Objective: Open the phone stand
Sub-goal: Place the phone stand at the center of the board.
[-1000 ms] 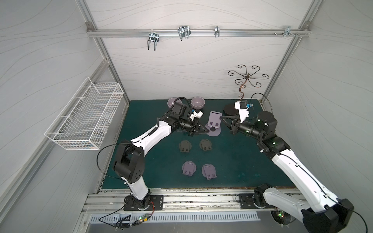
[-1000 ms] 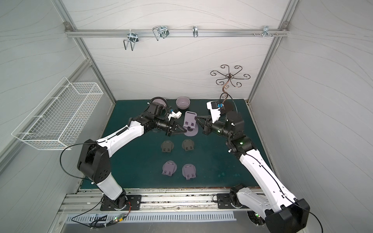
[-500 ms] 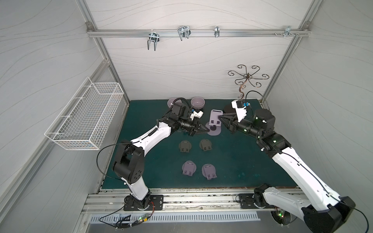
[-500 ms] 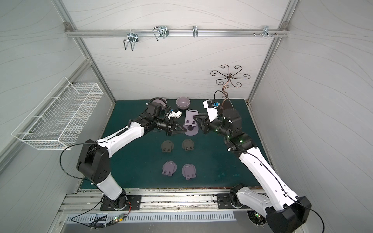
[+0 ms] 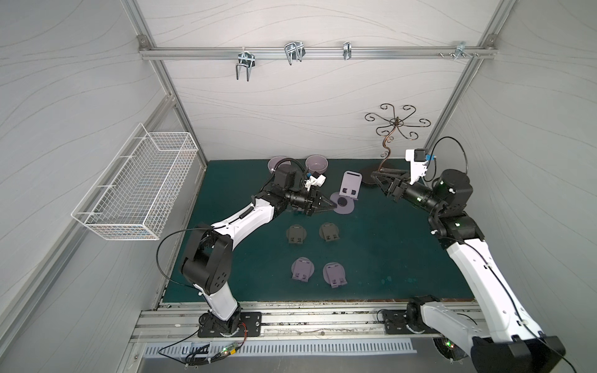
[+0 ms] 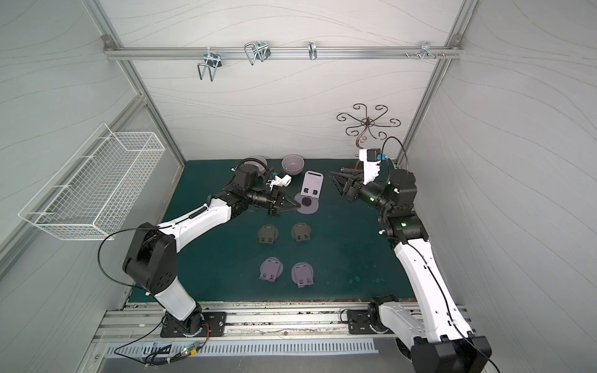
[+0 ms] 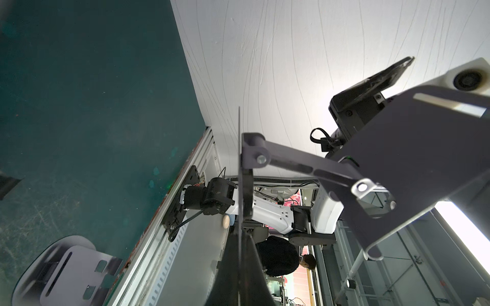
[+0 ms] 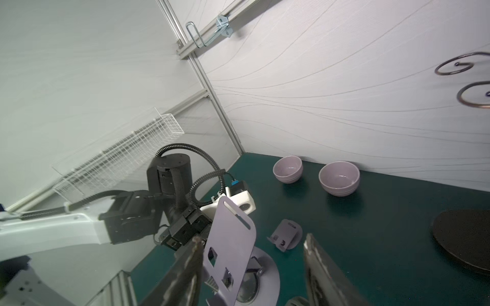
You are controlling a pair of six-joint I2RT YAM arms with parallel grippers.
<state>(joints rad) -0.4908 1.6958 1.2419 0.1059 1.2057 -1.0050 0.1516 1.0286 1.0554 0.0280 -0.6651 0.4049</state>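
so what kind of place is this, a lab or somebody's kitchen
Most likely a robot test cell in a lab: two arms bolted to a rail by a green mat, panel walls on an aluminium frame, and matching phone stands laid out in rows.

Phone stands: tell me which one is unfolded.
The lilac phone stand in the left gripper, at the back: its plate stands raised; the other five lie folded.

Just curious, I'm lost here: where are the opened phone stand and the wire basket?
The opened phone stand (image 5: 351,181): in a top view, on its raised back plate.
The wire basket (image 5: 139,193): in a top view, on its mesh side.
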